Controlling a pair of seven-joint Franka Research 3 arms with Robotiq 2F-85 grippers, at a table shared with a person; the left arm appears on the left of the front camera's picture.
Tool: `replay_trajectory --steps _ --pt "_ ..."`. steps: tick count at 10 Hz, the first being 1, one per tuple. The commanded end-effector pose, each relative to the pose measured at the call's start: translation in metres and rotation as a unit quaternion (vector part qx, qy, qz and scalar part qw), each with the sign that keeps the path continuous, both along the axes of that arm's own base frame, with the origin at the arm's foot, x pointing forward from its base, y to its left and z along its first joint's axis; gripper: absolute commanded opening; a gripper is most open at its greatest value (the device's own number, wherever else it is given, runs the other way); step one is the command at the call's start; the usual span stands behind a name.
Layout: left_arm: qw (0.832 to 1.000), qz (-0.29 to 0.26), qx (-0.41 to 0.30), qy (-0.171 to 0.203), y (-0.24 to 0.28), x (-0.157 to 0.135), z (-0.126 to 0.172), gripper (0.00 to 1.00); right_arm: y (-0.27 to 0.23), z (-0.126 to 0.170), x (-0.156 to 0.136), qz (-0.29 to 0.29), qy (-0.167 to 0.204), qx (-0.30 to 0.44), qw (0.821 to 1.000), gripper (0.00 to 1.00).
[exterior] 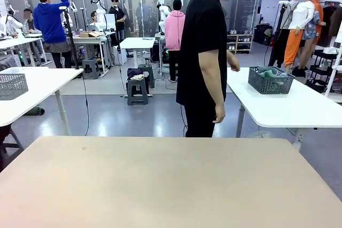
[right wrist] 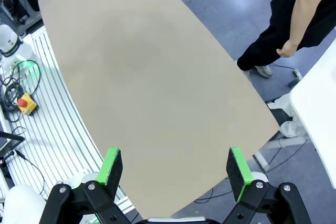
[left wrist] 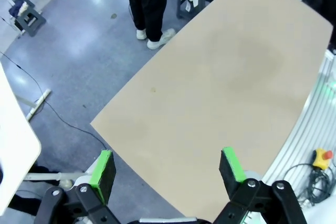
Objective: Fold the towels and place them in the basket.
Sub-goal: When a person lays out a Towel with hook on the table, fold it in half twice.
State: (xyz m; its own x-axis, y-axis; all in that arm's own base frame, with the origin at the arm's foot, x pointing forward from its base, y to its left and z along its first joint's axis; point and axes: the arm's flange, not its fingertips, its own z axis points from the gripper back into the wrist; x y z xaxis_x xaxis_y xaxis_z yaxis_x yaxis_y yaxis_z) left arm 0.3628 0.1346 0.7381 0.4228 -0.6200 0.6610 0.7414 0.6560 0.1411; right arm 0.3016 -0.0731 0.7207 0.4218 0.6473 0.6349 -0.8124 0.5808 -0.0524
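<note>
Gaping green-padded jaws, smooth beige tabletop

Beige table stretching across the foreground | person in black standing just past its far edge | white table sitting beyond it, rightward | grey stool standing farther behind it

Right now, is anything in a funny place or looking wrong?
No, nothing. The dark grey lattice plastic basket, with something greenish bunched inside, sits on the white side table beside the person in black, not on the beige work table under the open left end effector and open right end effector. Nothing looks spilled or broken.
</note>
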Motion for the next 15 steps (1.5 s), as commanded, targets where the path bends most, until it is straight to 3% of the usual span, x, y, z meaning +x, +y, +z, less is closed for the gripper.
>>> replay_trajectory --steps 1,6,15 --pt "0.999 -0.033 -0.014 0.009 0.0075 0.0055 0.0151 1.0 -0.0083 0.0133 0.0063 0.025 0.002 0.003 1.0 1.0" --pt "0.997 -0.071 -0.026 0.027 0.0064 0.0012 0.0151 1.0 -0.0141 0.0211 0.0041 0.03 0.005 0.005 1.0 1.0" --pt "0.997 -0.06 -0.025 0.031 0.0035 0.0013 0.0098 1.0 -0.0138 0.0192 0.0038 0.02 0.009 0.007 1.0 1.0"
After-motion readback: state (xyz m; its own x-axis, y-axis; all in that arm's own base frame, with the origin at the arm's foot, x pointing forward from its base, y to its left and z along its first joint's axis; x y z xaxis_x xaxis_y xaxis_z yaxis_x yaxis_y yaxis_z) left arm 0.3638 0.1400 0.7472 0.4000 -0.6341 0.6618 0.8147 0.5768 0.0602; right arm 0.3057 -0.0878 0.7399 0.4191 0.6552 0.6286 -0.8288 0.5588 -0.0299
